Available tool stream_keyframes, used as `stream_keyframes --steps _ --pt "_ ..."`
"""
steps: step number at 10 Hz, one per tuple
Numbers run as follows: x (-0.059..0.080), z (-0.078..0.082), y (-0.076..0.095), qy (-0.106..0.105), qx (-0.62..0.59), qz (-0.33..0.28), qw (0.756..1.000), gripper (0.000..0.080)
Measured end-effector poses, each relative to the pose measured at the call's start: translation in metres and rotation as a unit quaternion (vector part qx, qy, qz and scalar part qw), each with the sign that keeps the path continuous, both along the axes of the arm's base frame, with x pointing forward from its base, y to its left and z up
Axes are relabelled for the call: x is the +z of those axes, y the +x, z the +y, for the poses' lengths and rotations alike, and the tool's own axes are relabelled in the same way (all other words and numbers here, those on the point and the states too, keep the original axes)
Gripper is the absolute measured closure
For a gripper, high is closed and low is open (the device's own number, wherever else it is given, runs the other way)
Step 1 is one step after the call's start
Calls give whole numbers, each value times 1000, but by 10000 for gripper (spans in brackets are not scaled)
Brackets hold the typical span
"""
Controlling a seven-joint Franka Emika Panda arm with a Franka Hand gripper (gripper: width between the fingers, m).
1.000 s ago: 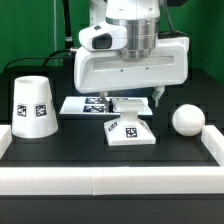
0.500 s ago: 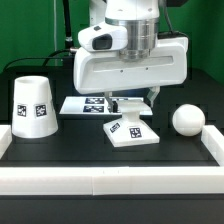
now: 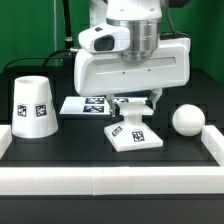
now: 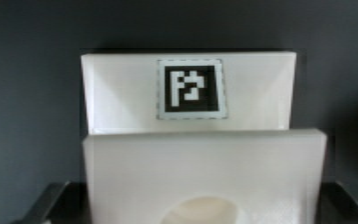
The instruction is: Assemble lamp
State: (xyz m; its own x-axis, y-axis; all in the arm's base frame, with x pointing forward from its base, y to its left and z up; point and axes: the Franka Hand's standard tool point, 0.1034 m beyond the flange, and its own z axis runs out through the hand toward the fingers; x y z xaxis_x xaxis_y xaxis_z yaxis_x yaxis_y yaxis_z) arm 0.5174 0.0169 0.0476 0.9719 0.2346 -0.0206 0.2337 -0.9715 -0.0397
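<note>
The small square sloped lamp base [image 3: 135,133] sits on the black table in the middle of the exterior view, its tag facing up. My gripper [image 3: 134,108] is right above it with a finger on each side of its far part, shut on it. In the wrist view the base [image 4: 194,90] fills the middle and bottom of the picture. The dark fingers [image 4: 55,200] press its two sides, and the gripper [image 4: 201,205] sits over its socket hole. The ball-shaped bulb [image 3: 186,119] lies at the exterior view's right. The tapered shade [image 3: 32,105] stands mouth down at the left.
The marker board [image 3: 85,104] lies flat behind the base, toward the exterior view's left, partly under the hand. A raised white border [image 3: 110,180] runs along the front and sides of the black table. Green wall panels stand at the back.
The lamp base has shifted a little to the exterior view's right and turned slightly, held between the fingers. The bulb and the shade have not moved.
</note>
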Motion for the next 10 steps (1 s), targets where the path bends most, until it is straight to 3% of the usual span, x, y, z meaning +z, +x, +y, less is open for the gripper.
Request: stream_keyframes --steps 2,8,10 --pt "1 15 20 3 10 -12 1000 269" --pt "1 69 55 10 -54 -32 998 269" --pt "1 75 64 14 -73 -36 997 269"
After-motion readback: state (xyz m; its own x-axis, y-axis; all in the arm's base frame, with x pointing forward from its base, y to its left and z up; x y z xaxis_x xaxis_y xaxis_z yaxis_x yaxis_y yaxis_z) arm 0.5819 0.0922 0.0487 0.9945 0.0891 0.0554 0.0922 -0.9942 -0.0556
